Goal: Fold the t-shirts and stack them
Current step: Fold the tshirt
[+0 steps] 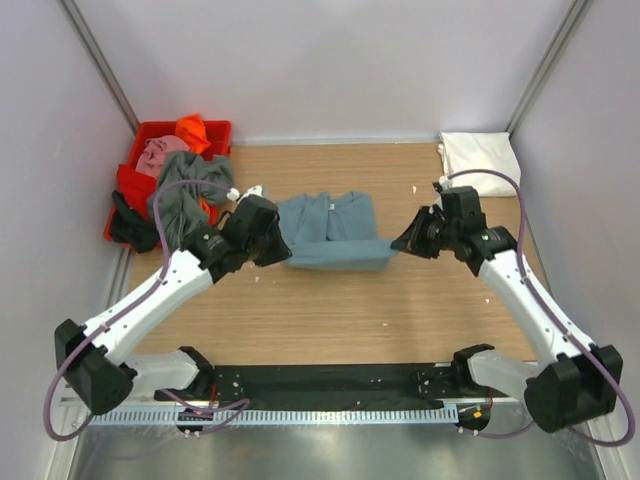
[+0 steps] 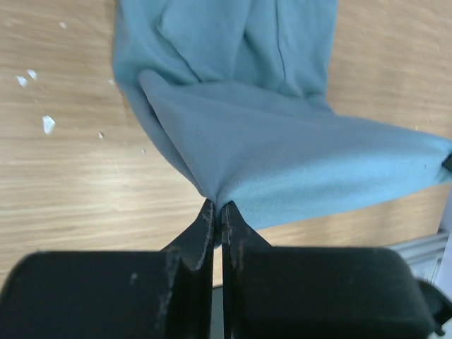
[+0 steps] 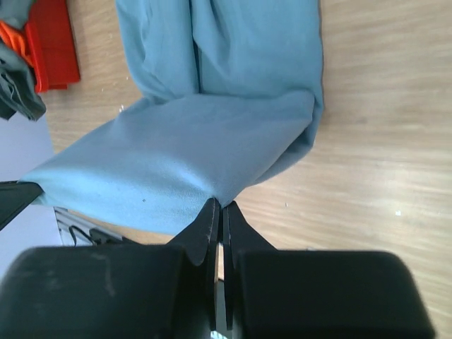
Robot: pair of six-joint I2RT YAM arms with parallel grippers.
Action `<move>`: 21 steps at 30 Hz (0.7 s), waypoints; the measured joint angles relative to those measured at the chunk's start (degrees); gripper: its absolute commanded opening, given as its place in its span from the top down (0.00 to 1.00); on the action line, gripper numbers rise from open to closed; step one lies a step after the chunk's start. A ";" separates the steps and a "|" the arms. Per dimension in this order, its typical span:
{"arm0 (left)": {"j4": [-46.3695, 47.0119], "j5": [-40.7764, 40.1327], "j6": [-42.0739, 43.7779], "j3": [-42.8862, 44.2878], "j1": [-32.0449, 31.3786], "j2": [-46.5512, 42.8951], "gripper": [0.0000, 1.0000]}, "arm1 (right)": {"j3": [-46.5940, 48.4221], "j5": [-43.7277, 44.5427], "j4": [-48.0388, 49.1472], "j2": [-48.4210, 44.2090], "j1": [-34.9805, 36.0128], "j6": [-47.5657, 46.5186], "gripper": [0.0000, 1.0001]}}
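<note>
A dusty teal-blue t-shirt (image 1: 335, 230) lies in the middle of the wooden table, its near part lifted and stretched between both grippers. My left gripper (image 1: 284, 252) is shut on the shirt's near left corner; in the left wrist view that gripper (image 2: 217, 206) pinches the teal-blue t-shirt (image 2: 282, 148) at its tip. My right gripper (image 1: 398, 243) is shut on the near right corner, and the right wrist view shows the gripper (image 3: 220, 205) clamped on the same t-shirt (image 3: 198, 141). A folded white t-shirt (image 1: 479, 157) lies at the far right corner.
A red plastic tub (image 1: 150, 180) at the far left holds several crumpled shirts, grey-green (image 1: 185, 200), pink (image 1: 160, 152) and orange (image 1: 193, 130). White walls close in the table on three sides. A black rail (image 1: 320, 380) runs along the near edge.
</note>
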 measured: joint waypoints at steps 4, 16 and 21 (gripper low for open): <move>-1.05 1.97 2.43 4.90 6.12 6.12 1.00 | 6.84 0.20 0.22 9.20 0.02 -1.05 0.99; -3.74 7.50 9.20 19.39 17.14 23.80 0.99 | 29.35 -0.09 -0.55 33.77 0.11 -3.65 0.99; -7.78 10.01 12.85 40.85 23.23 43.17 0.49 | 50.77 1.97 -3.17 52.59 -0.15 -3.98 0.68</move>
